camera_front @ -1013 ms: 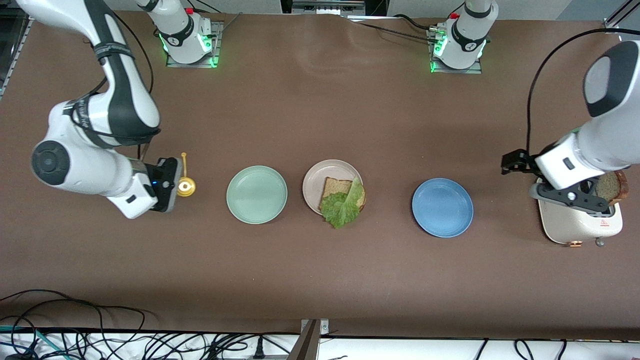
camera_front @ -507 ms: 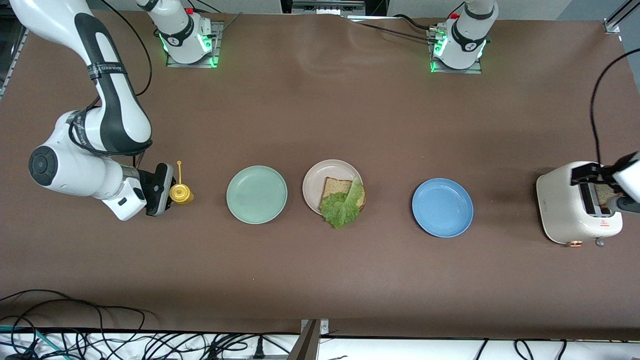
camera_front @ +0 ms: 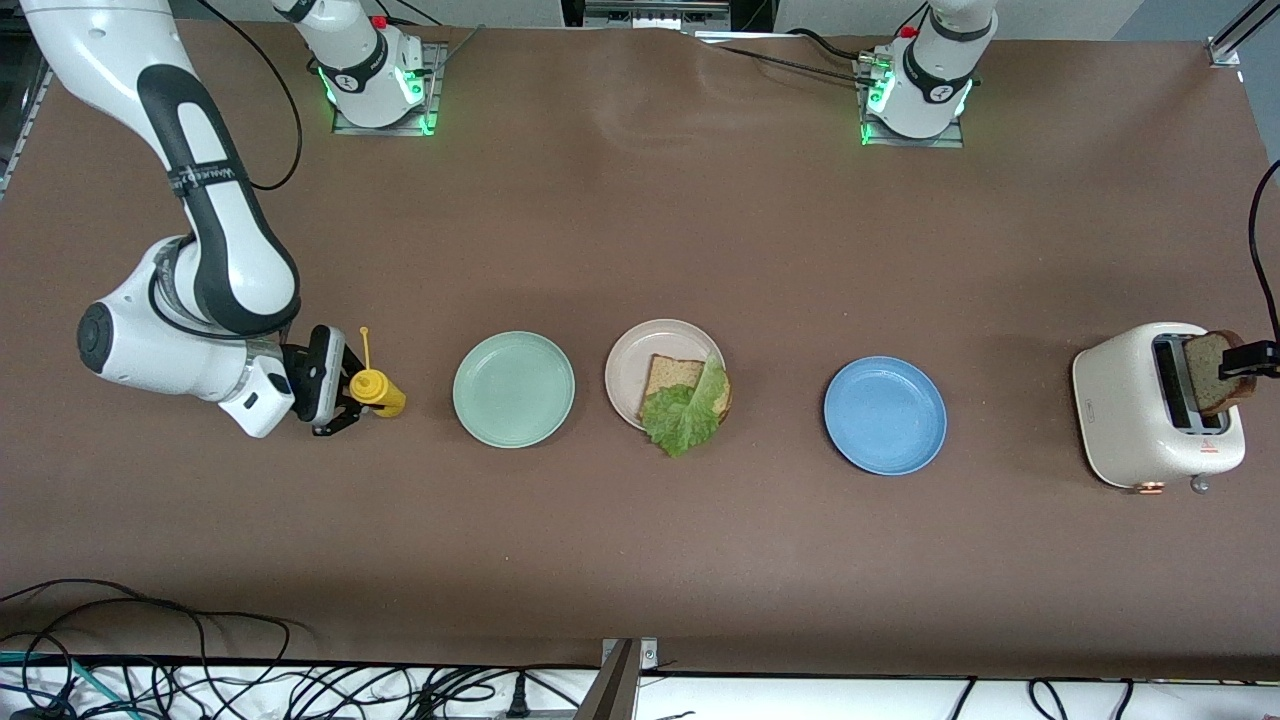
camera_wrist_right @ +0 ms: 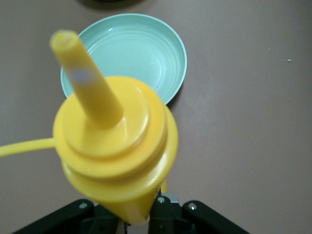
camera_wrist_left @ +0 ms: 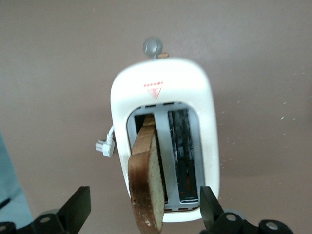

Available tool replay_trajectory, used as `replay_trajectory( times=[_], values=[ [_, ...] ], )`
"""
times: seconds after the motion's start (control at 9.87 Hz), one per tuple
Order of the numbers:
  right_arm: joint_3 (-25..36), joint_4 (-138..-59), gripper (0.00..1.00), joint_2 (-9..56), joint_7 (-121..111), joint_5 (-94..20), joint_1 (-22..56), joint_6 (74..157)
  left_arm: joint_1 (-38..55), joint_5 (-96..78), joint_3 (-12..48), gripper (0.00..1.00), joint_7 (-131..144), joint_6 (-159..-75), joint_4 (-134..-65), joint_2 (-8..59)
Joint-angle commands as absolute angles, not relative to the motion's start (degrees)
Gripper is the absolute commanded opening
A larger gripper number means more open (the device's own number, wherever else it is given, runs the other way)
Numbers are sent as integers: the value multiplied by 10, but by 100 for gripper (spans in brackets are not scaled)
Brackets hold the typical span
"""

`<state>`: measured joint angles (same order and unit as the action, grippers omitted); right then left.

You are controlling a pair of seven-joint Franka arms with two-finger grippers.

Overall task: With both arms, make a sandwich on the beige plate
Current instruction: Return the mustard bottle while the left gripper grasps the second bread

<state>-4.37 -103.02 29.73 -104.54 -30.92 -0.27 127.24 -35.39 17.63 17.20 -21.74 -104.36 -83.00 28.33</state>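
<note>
My right end effector (camera_front: 345,400) grips the mustard bottle (camera_front: 378,391); my left end effector (camera_wrist_left: 144,212) hangs spread over the toaster (camera_wrist_left: 163,97), bread slice (camera_wrist_left: 145,180) between its fingers.

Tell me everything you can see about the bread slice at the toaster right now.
The bread slice is brown, with a darker crust round a paler speckled crumb, and looks toasted. It stands on edge and tilted, its lower end in one slot of the white toaster at the left arm's end of the table, the rest sticking out above the top. The second slot is empty. The left tool hangs over the toaster, fingers spread wide on either side of the slice, not gripping it.
</note>
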Motion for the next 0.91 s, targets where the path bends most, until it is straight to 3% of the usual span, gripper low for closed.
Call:
replay_trajectory(
  times=[0.0, 0.3, 0.81],
  values=[
    [-48, -1044, 0, 306, -1094, -346, -16, 1271, -369, 169, 178, 92, -214, -1050, -838, 298],
    [-49, -1058, 0, 313, -1093, -365, -18, 1267, -367, 164, 179, 1, -138, -1017, -844, 301],
    [-48, -1059, 0, 325, -1111, -380, -19, 1257, -363, 165, 184, 0, -122, -998, -837, 297]
  ],
)
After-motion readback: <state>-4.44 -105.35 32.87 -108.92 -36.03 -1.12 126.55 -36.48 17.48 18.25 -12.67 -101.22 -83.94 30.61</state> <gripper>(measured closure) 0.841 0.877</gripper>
